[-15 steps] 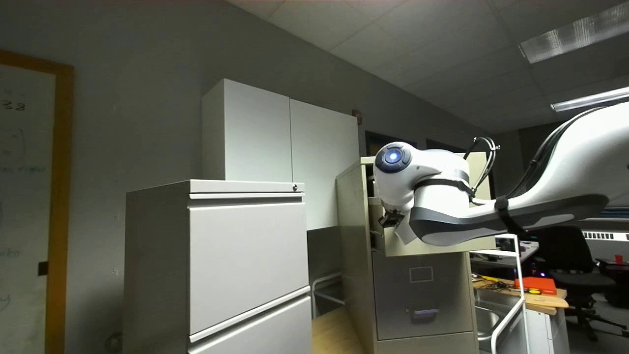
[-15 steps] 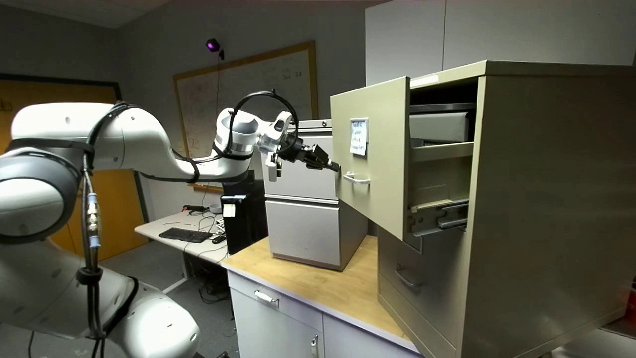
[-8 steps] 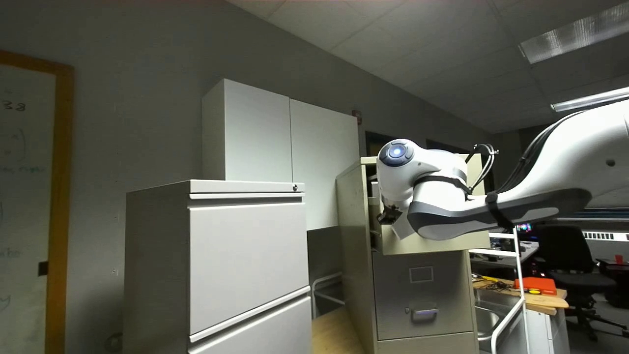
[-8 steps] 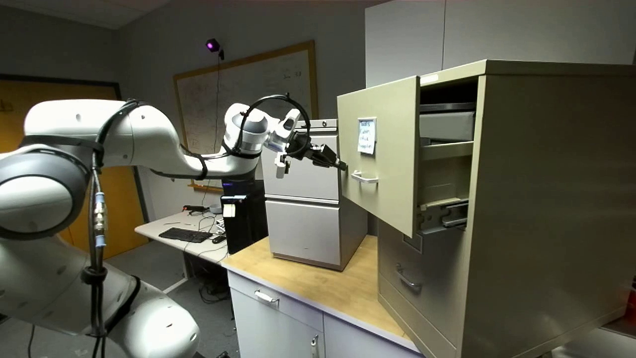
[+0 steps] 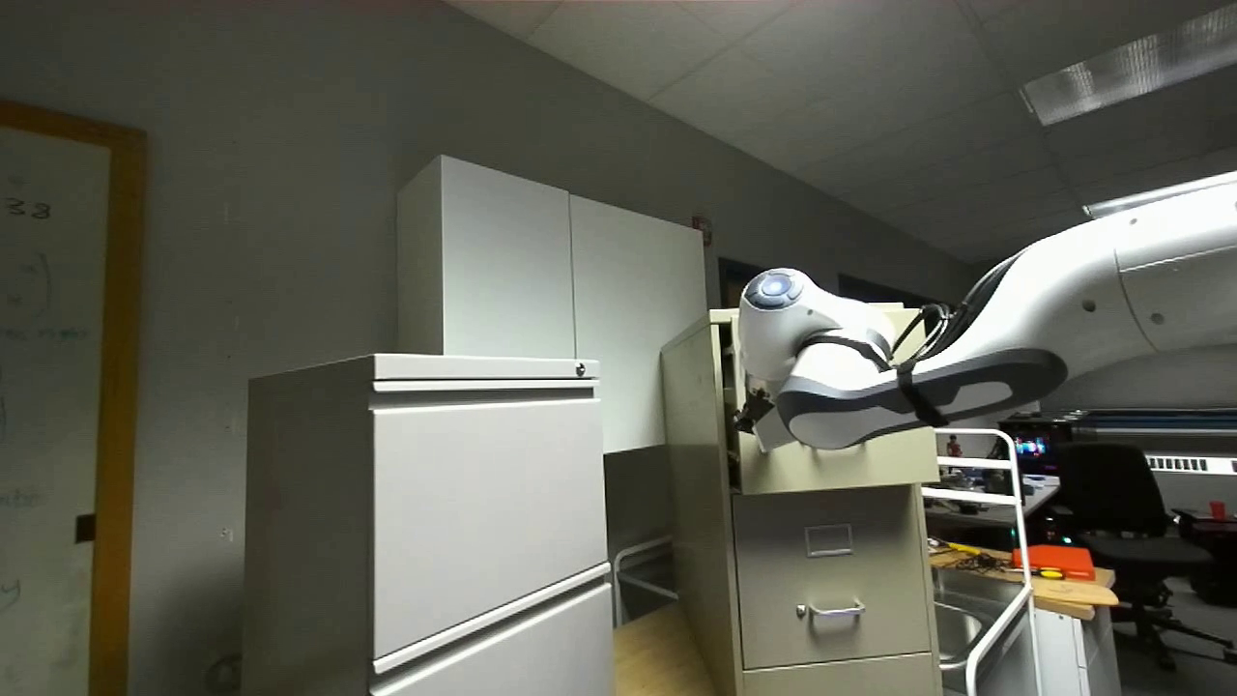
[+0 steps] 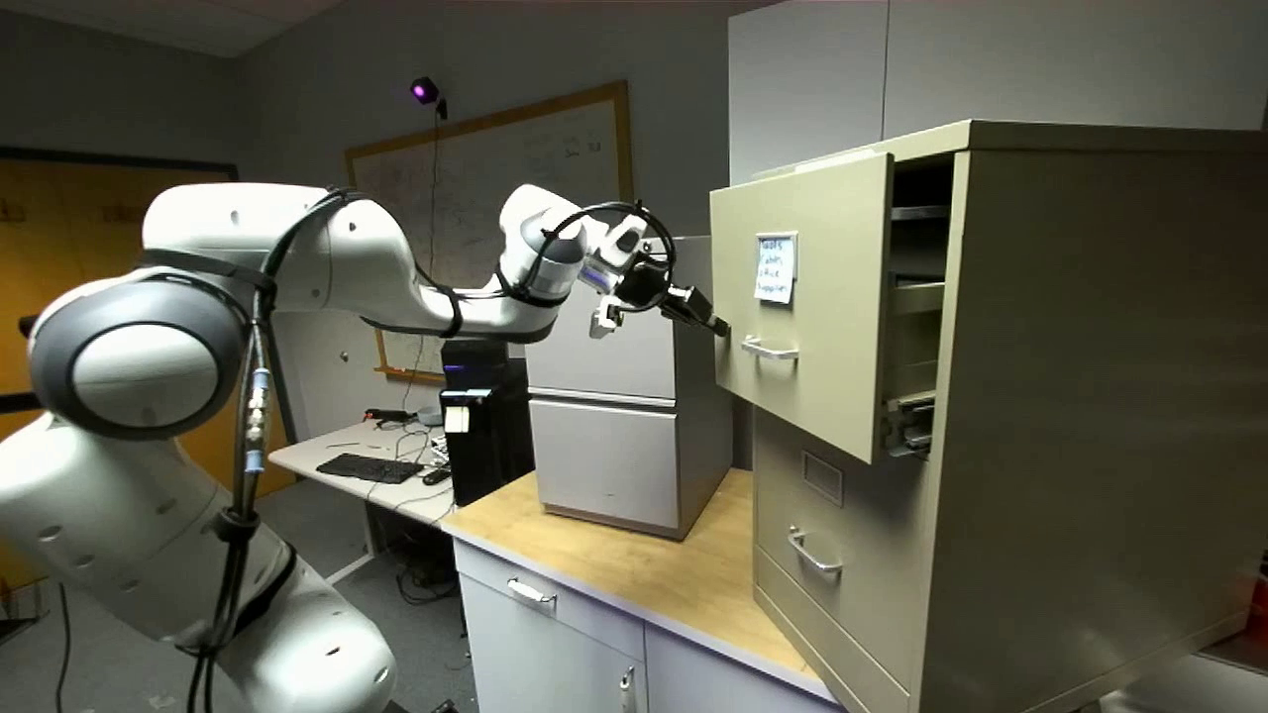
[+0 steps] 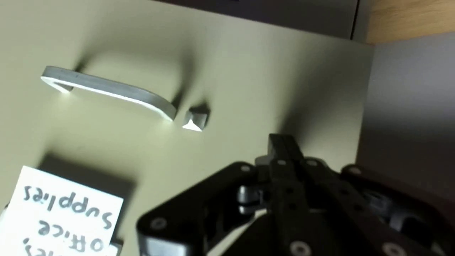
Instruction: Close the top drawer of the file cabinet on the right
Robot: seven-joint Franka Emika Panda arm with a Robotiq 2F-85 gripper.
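Top drawer | slid further in, still ajar | over right edge of counter | fingers clenched, empty | more pushing likely needed

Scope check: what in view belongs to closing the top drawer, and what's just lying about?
Part of the job:
top drawer, partly out
beige file cabinet it slides into
gripper, shut, at the drawer's front

Just around:
pale grey cabinet
white wall cupboard
whiteboard
keyboard
office chair
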